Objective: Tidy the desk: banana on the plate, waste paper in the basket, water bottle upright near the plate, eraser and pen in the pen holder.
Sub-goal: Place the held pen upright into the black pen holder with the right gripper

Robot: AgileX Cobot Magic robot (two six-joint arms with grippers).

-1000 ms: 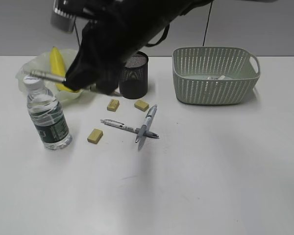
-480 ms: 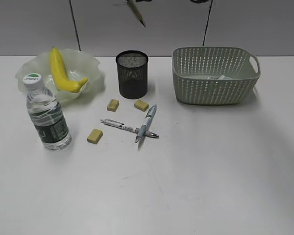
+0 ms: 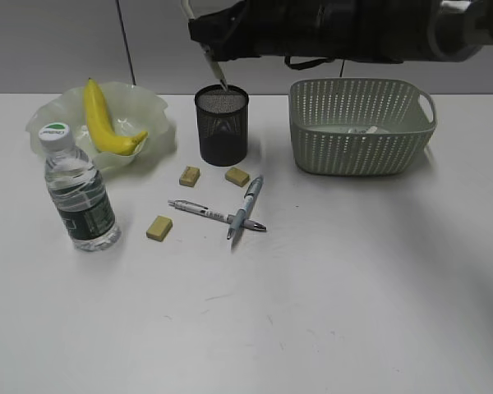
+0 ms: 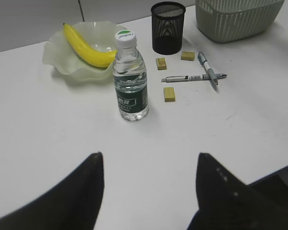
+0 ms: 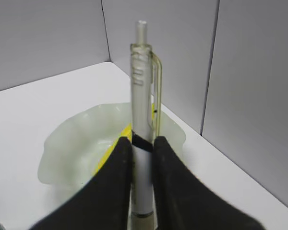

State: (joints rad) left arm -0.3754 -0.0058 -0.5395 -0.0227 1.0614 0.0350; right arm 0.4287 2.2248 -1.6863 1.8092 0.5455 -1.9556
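My right gripper (image 3: 207, 41) is shut on a pen (image 5: 143, 124) and holds it tip-down just above the black mesh pen holder (image 3: 222, 125). The banana (image 3: 103, 119) lies in the pale-green plate (image 3: 152, 111). The water bottle (image 3: 78, 190) stands upright in front of the plate. Two more pens (image 3: 230, 215) lie crossed on the desk, with three tan erasers (image 3: 190, 176) round them. The waste paper (image 3: 361, 130) lies inside the sage-green basket (image 3: 360, 148). My left gripper (image 4: 149, 158) is open and empty, high over bare desk in front of the bottle (image 4: 129, 81).
The basket stands at the back right, close to the pen holder. Bare white desk (image 3: 353, 304) stretches across the front and right. A grey wall runs behind the desk.
The right arm swung from the left, over the plate, up and out of view, then came back down. It now holds the pen over the pen holder.
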